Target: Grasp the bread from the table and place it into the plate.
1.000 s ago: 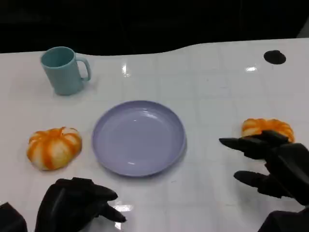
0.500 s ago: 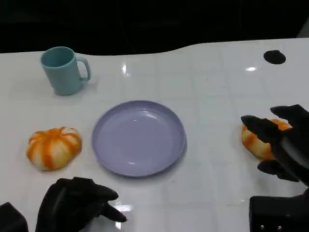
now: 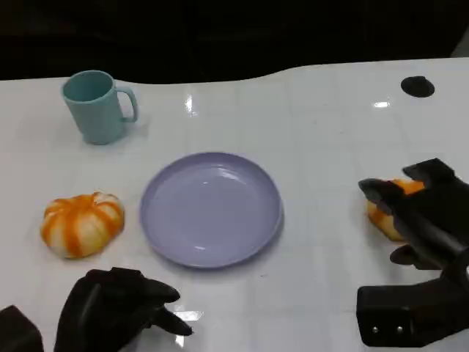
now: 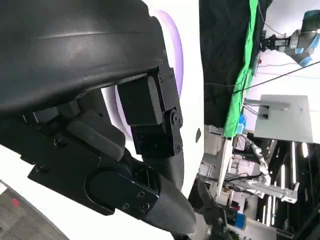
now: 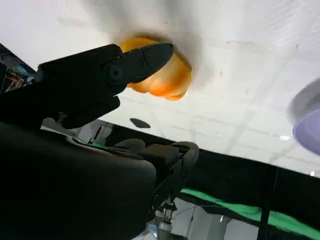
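Observation:
An orange bread roll (image 3: 381, 217) lies on the white table at the right, partly hidden by my right hand (image 3: 425, 216). The fingers reach over the roll's top, the thumb stays apart on the near side, and nothing is gripped. In the right wrist view one finger (image 5: 105, 75) lies across the roll (image 5: 170, 80). The lilac plate (image 3: 211, 209) sits empty at the table's middle, left of that roll. A second orange-and-white roll (image 3: 80, 224) lies left of the plate. My left hand (image 3: 117, 312) rests at the near left with fingers curled in, holding nothing.
A teal mug (image 3: 95, 106) stands at the far left, handle to the right. A small black disc (image 3: 417, 86) lies at the far right. The table's far edge runs behind both. The plate's rim appears in the left wrist view (image 4: 176, 55) and the right wrist view (image 5: 307, 125).
My right hand has moved forward and over the right-hand roll, from the near side to covering most of it. The left hand, plate, mug and left roll are unmoved.

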You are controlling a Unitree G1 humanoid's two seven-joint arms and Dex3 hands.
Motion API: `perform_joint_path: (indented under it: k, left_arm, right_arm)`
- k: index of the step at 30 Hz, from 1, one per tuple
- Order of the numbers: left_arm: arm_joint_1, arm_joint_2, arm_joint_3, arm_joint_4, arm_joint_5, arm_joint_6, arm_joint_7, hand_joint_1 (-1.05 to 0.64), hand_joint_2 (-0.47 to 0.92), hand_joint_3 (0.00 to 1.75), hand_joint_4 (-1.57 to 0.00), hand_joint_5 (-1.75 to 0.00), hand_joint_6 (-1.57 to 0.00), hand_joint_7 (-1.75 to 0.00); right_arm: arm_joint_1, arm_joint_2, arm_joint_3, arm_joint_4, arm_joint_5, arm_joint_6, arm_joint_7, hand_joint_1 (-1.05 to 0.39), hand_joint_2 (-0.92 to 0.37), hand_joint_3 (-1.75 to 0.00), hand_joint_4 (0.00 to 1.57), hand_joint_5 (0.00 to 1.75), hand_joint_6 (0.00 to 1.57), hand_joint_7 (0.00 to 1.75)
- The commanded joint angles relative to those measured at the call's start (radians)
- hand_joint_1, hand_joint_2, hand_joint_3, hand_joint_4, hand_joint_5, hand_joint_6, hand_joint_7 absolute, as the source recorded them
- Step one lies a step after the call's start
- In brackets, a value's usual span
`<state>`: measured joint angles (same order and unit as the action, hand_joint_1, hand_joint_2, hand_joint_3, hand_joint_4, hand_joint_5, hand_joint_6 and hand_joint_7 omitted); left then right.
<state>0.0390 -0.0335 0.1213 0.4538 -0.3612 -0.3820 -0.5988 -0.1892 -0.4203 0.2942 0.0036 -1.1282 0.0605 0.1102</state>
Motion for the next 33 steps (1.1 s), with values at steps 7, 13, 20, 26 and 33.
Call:
perform_joint_path:
  k: [7, 13, 20, 26, 33]
  left_arm:
    - [0.013, 0.008, 0.003, -0.019, 0.002, 0.0, 0.007, -1.05, 0.76, 0.0, -1.57, -0.36, -1.57, -0.13]
    - [0.019, 0.007, 0.003, -0.027, 0.001, -0.001, 0.008, -1.05, 0.76, 0.0, -1.57, -0.36, -1.57, -0.13]
    - [0.02, 0.009, 0.005, -0.028, 0.002, 0.0, 0.01, -1.05, 0.76, 0.0, -1.57, -0.37, -1.57, -0.14]
    - [0.024, 0.01, 0.004, -0.032, 0.001, 0.001, 0.009, -1.05, 0.76, 0.0, -1.57, -0.38, -1.57, -0.14]
    - [0.027, 0.007, 0.003, -0.036, -0.001, 0.003, 0.009, -1.05, 0.76, 0.0, -1.57, -0.37, -1.57, -0.14]
  right_arm:
    - [-0.144, 0.02, 0.081, 0.256, -0.007, 0.061, -0.087, -0.48, -0.82, 0.0, 0.15, 0.32, 0.34, 0.0]
    - [-0.205, 0.027, 0.106, 0.391, 0.028, 0.067, -0.134, -0.48, -0.83, 0.0, 0.16, 0.27, 0.33, 0.0]
    - [-0.254, 0.034, 0.136, 0.506, 0.076, 0.071, -0.153, -0.49, -0.85, -0.01, 0.17, 0.24, 0.31, 0.0]
    - [-0.296, 0.046, 0.157, 0.612, 0.138, 0.022, -0.208, -0.42, -0.9, 0.0, 0.73, 0.12, 0.64, 0.03]
    - [-0.33, 0.049, 0.173, 0.734, 0.2, -0.081, -0.362, -0.25, -0.84, 0.0, 1.15, 0.52, 1.16, 0.04]
